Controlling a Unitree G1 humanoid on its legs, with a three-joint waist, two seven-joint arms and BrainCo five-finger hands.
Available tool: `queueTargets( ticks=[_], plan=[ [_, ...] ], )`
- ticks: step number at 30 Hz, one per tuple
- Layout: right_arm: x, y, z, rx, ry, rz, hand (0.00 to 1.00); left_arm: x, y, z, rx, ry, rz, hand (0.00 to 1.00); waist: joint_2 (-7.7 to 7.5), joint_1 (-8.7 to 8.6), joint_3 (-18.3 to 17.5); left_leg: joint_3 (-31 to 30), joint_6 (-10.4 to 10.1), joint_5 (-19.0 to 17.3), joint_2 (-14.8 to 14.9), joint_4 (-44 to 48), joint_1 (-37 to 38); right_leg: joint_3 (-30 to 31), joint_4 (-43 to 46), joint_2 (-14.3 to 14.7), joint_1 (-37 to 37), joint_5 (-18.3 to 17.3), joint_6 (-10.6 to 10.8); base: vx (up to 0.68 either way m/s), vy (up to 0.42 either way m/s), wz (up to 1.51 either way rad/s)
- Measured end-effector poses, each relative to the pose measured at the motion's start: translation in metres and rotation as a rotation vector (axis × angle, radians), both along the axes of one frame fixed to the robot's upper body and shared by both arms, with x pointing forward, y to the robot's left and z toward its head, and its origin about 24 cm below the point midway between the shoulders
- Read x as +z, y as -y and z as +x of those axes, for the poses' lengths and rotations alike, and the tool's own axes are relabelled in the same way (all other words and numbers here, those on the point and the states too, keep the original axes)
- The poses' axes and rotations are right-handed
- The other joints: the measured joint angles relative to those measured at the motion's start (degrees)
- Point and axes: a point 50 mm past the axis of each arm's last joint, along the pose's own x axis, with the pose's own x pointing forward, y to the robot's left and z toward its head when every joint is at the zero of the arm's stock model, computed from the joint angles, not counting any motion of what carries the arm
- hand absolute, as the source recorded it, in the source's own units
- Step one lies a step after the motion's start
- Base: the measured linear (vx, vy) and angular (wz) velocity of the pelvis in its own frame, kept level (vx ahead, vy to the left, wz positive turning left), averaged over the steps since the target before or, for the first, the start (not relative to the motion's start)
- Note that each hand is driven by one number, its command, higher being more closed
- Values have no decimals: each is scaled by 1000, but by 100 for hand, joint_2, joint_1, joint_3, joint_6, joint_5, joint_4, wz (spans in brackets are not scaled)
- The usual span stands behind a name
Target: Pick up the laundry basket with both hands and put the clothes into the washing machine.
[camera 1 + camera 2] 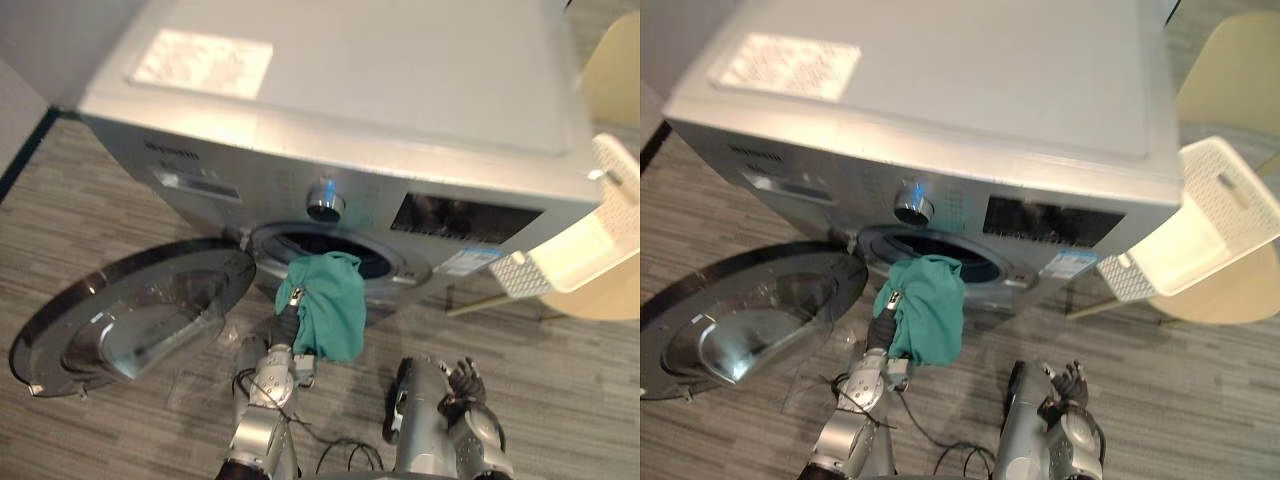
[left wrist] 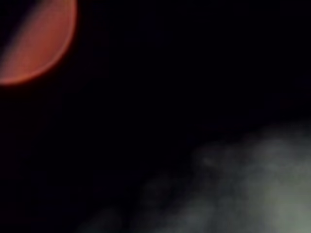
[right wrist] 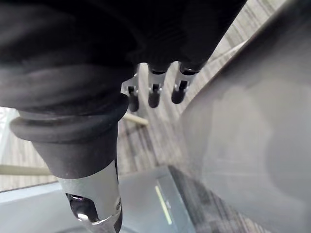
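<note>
Grey plank floor [image 1: 90, 215]; washer door [image 1: 130, 310] open; left hand [image 1: 287, 320] holding teal cloth [image 1: 335, 310]; right hand [image 1: 464, 382] fingers [image 3: 154, 94] loose.

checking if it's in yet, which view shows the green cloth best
The left eye view: the green cloth hangs whole in front of the washing machine opening, held by the left hand at its edge. The right eye view shows the same. The left wrist view is too dark to tell; the right wrist view points elsewhere.

Teal-green cloth [image 1: 330, 305], silver-grey washing machine [image 1: 400, 90], cream-white laundry basket [image 1: 575, 255] (its end a fine lattice), floor [image 1: 90, 215] in grey streaked planks
</note>
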Motion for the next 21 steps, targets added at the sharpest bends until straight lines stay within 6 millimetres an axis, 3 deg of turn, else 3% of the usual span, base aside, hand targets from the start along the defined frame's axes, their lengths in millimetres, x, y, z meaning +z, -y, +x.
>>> queueTargets(
  ticks=[4,6,9,11,16,18,21],
  plan=[
    [28,7,25,-33,135,-28,0,31,13,27,-22,118,0,100,-1,-19,169,-177,3,-137,-10,760,-1015,297,808,14,-1068,-151,47,-155,-13,-7],
    [44,13,37,-51,199,-52,0,48,15,51,-3,162,21,100,-13,-40,296,-255,5,-160,-16,1081,-1527,427,1145,42,-1596,-194,97,-121,-12,-7],
    [58,18,46,-74,262,-71,0,63,3,79,88,165,5,100,-45,-75,323,-290,6,-159,15,1303,-2014,594,1362,177,-2150,-192,98,-69,-18,-14],
    [63,22,49,-100,292,-58,0,80,-15,96,155,177,-74,100,-54,-140,333,-276,20,-130,65,1393,-2267,688,1431,281,-2453,-159,78,-13,-23,-20],
    [66,16,49,-120,328,-7,0,177,-104,136,354,389,-229,100,-194,-378,469,-273,28,-130,202,1471,-2784,809,1439,509,-3073,14,15,33,-25,-21],
    [65,20,47,-167,339,18,0,194,-97,144,304,413,-281,100,-208,-384,476,-283,30,-127,247,1460,-2976,792,1391,564,-3251,54,21,28,-14,-14],
    [56,20,42,-184,321,40,0,248,-95,154,276,496,-374,100,-238,-433,492,-377,31,-121,275,1472,-3289,701,1329,610,-3472,118,-13,21,-5,-8]
  ],
)
